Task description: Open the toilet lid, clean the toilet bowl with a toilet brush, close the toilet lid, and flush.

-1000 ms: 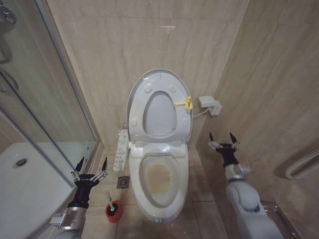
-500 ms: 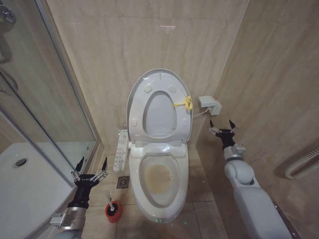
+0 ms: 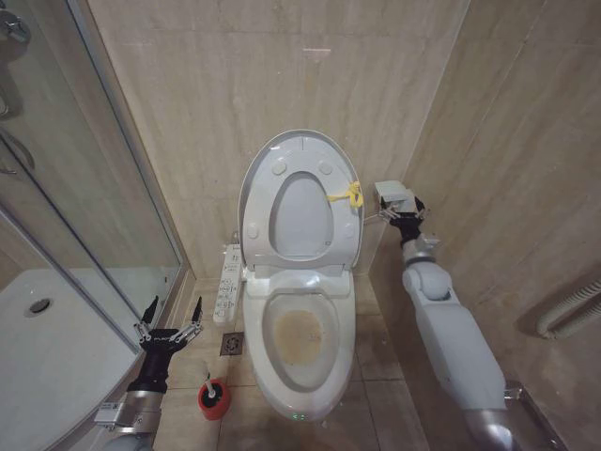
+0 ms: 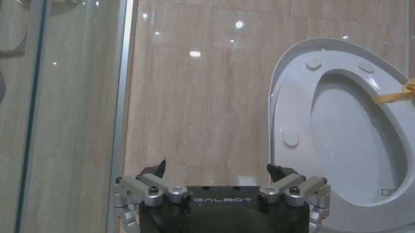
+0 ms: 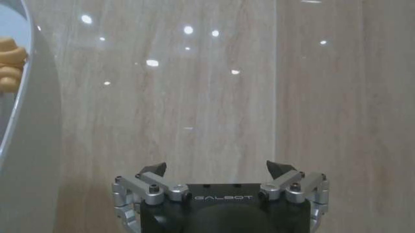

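Observation:
The toilet lid (image 3: 300, 146) stands upright against the back wall, and the seat ring (image 3: 258, 221) with its yellow tie (image 3: 347, 195) is raised against it. Below them the toilet bowl (image 3: 302, 338) lies uncovered, with brownish stains inside. On the floor left of the bowl, the toilet brush (image 3: 208, 383) stands in its red holder (image 3: 214, 400). My left gripper (image 3: 171, 315) hovers open above and left of the brush; in its wrist view the left gripper (image 4: 217, 167) faces the wall beside the lid (image 4: 292, 97). My right gripper (image 3: 410, 214) is open at the white wall box (image 3: 394, 194), and the right gripper (image 5: 217, 167) holds nothing.
A glass shower screen (image 3: 103, 188) and a white shower tray (image 3: 56, 357) close off the left. A white control strip (image 3: 228, 282) and a floor drain (image 3: 232, 344) lie between shower and bowl. Tiled walls meet in the corner on the right, with a ribbed hose (image 3: 568, 315) low down.
My right arm has stretched up and toward the back wall, bringing its gripper from beside the bowl to the white wall box by the lid. The left arm has not moved.

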Motion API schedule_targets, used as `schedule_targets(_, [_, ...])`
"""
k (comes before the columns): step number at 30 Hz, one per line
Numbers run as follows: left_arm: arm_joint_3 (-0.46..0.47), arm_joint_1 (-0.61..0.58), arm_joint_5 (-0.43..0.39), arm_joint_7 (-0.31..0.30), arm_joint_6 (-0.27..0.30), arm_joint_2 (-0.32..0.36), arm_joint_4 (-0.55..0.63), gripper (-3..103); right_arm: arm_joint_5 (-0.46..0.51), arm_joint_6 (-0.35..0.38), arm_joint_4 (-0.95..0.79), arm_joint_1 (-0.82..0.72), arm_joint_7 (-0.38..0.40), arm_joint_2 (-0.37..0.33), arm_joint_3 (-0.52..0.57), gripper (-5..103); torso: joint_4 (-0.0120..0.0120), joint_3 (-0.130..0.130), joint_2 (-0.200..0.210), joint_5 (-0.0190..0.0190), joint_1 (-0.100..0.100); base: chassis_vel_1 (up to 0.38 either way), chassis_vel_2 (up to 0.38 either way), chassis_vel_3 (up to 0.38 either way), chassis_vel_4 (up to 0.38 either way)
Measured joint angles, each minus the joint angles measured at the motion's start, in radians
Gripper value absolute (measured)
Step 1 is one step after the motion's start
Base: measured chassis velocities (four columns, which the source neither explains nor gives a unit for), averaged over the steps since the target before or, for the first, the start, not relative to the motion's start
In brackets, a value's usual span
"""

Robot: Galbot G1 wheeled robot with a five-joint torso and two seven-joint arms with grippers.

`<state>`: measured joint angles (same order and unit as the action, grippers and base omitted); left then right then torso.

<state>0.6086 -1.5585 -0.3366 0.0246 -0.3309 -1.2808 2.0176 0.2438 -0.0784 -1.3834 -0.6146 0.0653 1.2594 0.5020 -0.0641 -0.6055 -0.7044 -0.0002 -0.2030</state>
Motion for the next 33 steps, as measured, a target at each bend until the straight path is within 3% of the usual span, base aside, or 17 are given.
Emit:
schedule_targets(18, [0.000,0.000,0.000,0.000,0.000,0.000,0.000,100,-0.029,-0.003,0.114,0.088,0.008,0.095,-0.062,100,-0.0002,0.000,0.000,0.0000,0.000,0.000,0.000,0.000,0.000])
schedule_targets(21, [0.000,0.000,0.000,0.000,0.000,0.000,0.000,100,-0.024,0.001,0.089,0.072,0.014,0.092,-0.078,100,-0.0007,0.000,0.000,0.0000,0.000,0.000,0.000,0.000,0.000])
schedule_targets(25, [0.000,0.000,0.000,0.000,0.000,0.000,0.000,100,-0.007,0.014,0.036,0.040,0.019,0.081,-0.099,100,0.0006,0.000,0.000,0.0002,0.000,0.000,0.000,0.000,0.000])
schedule_targets(33, [0.000,0.000,0.000,0.000,0.000,0.000,0.000,100,0.012,0.001,-0.091,-0.091,0.023,0.014,-0.091,100,0.0005,0.000,0.000,0.0002,0.000,0.000,0.000,0.000,0.000])
